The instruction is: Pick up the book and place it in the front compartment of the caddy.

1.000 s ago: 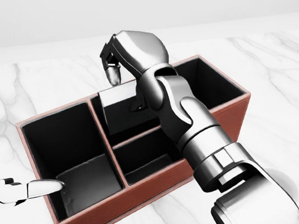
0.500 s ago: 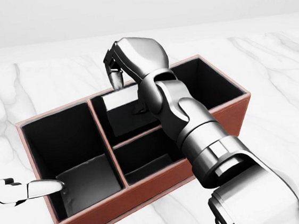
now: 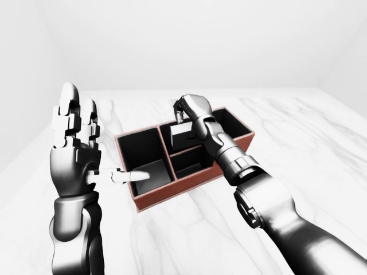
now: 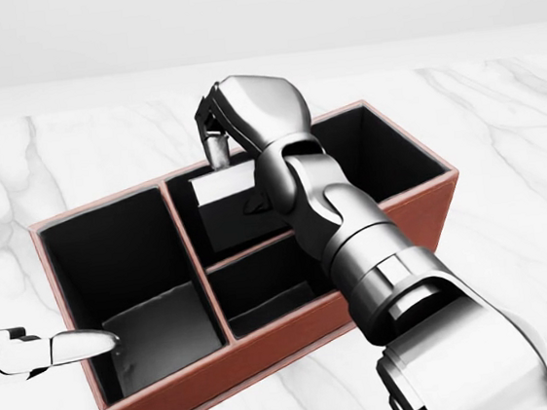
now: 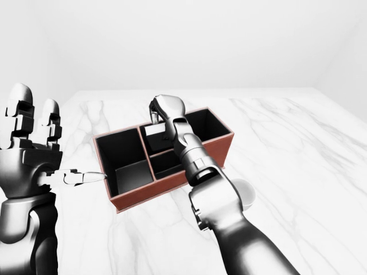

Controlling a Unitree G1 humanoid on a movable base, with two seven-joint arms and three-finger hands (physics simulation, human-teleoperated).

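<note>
— Where's the book (image 4: 233, 207)?
— Standing on edge in the caddy (image 4: 415, 205), in the middle compartment toward the head view's top, long axis along the box.
— The right hand (image 4: 215, 133)?
— Fingers pinched on its top edge.
— Left hand (image 3: 73, 152)?
— Spread open, raised beside the caddy on the desk (image 4: 509, 121).

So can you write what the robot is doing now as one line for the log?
right hand: shut on book | book: in caddy, upper middle compartment | left hand: open, raised left of caddy
</note>
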